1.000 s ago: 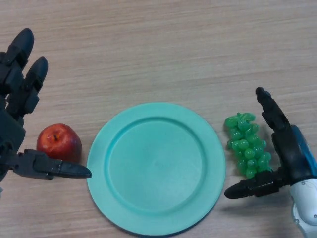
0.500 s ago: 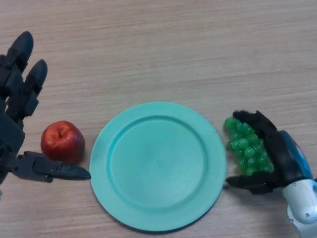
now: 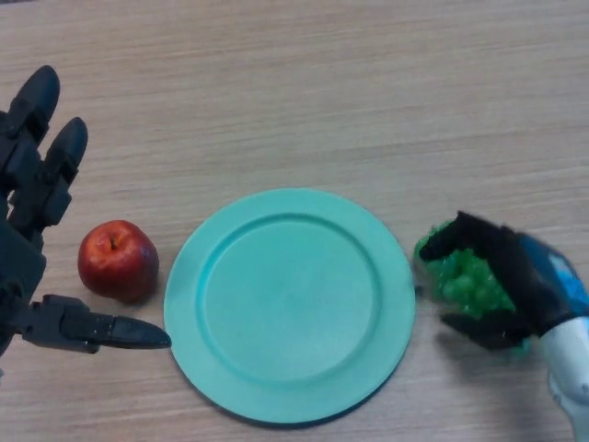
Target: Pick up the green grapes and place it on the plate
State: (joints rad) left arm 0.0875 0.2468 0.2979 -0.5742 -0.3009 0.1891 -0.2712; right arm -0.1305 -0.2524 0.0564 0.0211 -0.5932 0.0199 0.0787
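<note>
A bunch of green grapes (image 3: pixel 465 282) lies on the wooden table just right of the teal plate (image 3: pixel 290 304). My right hand (image 3: pixel 515 285) is wrapped over it: fingers curl across the top of the bunch and the thumb closes in below, so only part of the grapes shows. The plate holds nothing. My left hand (image 3: pixel 32 239) hovers at the far left with fingers straight and thumb stretched out.
A red apple (image 3: pixel 117 261) sits between my left hand and the plate's left rim, touching neither.
My right hand moved down onto the grapes and curled its fingers and thumb around the bunch. The left hand and apple stayed roughly where they were.
</note>
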